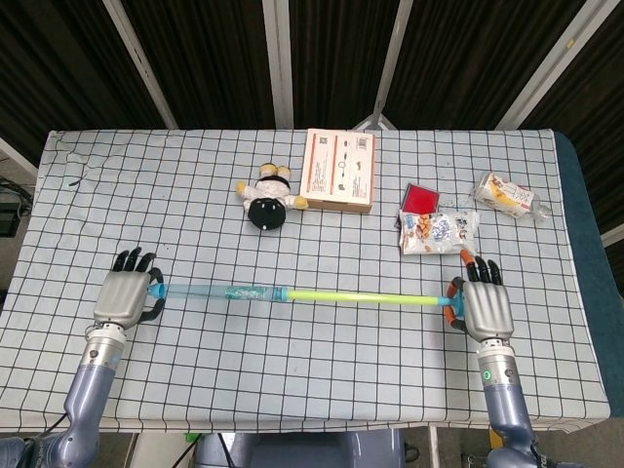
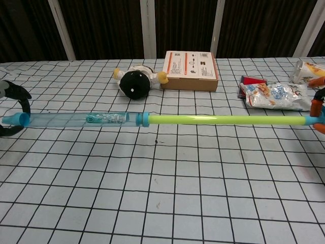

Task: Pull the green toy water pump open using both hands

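The toy water pump (image 1: pixel 292 294) stretches across the table, pulled out long. Its clear blue barrel (image 2: pixel 76 119) is on the left and its yellow-green rod (image 2: pixel 223 120) runs to the right. My left hand (image 1: pixel 125 295) grips the barrel's blue tip (image 2: pixel 20 119) at the far left. My right hand (image 1: pixel 485 308) holds the blue handle end (image 2: pixel 314 121) of the rod at the far right. In the chest view only the edges of both hands show: the left hand (image 2: pixel 9 109) and the right hand (image 2: pixel 320 109).
Behind the pump lie a black plush toy (image 1: pixel 266 200), an orange-and-white box (image 1: pixel 339 171), a red packet (image 1: pixel 422 198), a snack bag (image 1: pixel 439 230) and another wrapped snack (image 1: pixel 506 195) at the far right. The checked cloth (image 1: pixel 292 370) covers the table.
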Available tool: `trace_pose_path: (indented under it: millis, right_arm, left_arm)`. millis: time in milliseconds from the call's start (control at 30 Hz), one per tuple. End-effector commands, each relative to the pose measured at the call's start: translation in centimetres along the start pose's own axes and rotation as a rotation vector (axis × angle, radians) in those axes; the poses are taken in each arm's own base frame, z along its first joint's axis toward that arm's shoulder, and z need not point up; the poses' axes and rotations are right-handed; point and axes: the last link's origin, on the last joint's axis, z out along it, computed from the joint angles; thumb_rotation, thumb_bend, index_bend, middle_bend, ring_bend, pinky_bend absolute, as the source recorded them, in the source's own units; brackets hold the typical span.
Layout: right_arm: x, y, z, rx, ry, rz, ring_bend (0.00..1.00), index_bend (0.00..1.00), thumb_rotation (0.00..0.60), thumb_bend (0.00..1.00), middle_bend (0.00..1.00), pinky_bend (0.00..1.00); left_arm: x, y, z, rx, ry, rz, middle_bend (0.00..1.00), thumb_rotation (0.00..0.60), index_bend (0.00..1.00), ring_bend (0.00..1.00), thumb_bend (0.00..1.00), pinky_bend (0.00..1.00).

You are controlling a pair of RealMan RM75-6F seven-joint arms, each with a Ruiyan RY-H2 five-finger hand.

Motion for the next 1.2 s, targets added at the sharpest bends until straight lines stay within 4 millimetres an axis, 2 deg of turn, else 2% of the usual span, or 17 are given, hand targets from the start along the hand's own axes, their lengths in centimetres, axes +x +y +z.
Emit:
trace_pose_path:
  millis: [33,700,800,833,900,967,1033,1067,1200]
  right_arm:
    - [0.0,0.0,0.0,-0.003,0.000,-0.001,0.00,0.66,0.600,0.47,0.12,0.00]
    - [0.0,0.3,0.1,-0.020,0.000,-0.009,0.00,0.66,0.600,0.47,0.12,0.00]
    - [0.0,0.4,0.1,-0.024,0.003,-0.015,0.00,0.65,0.600,0.47,0.12,0.00]
    - [0.0,0.4,0.1,-0.024,0.002,-0.017,0.00,0.59,0.600,0.47,0.11,0.00]
    - [-0.1,0.5,0.0,-0.029,-0.008,-0.021,0.00,0.41,0.600,0.47,0.06,0.00]
    - [-0.1,0.6,-0.1,-0.040,-0.026,-0.044,0.00,0.17,0.600,0.47,0.00,0.00]
    - [-0.1,0.9,-0.2,-0.054,-0.032,-0.077,0.00,0.04,0.600,0.47,0.00,0.00]
    - [0.0,0.9,-0.2,-0.059,-0.034,-0.079,0.00,0.01,0.600,0.47,0.00,0.00]
    - [0.2,1.3,-0.2,-0.082,-0.042,-0.078,0.00,0.00,0.600,0.47,0.00,0.00]
  left_arm:
    - [0.0,0.1,0.0,0.000,0.002,-0.002,0.12,0.600,0.49,0.00,0.56,0.00]
    - [-0.1,0.4,0.1,-0.009,-0.003,0.002,0.11,0.600,0.48,0.00,0.56,0.00]
    - [-0.1,0.4,0.1,-0.011,-0.006,0.008,0.09,0.600,0.45,0.00,0.52,0.00]
    - [0.0,0.4,0.0,-0.013,-0.008,0.008,0.08,0.600,0.43,0.00,0.49,0.00]
    - [0.0,0.4,0.0,-0.018,-0.010,0.006,0.07,0.600,0.36,0.00,0.41,0.00]
    - [0.0,0.5,-0.1,-0.023,-0.014,0.005,0.06,0.600,0.29,0.00,0.34,0.00]
    - [-0.1,0.4,-0.1,-0.026,-0.022,0.007,0.05,0.600,0.23,0.00,0.28,0.00]
    - [-0.2,0.4,-0.2,-0.027,-0.025,0.007,0.05,0.600,0.22,0.00,0.27,0.00]
    - [-0.2,0.2,-0.3,-0.030,-0.032,0.008,0.04,0.600,0.21,0.00,0.25,0.00]
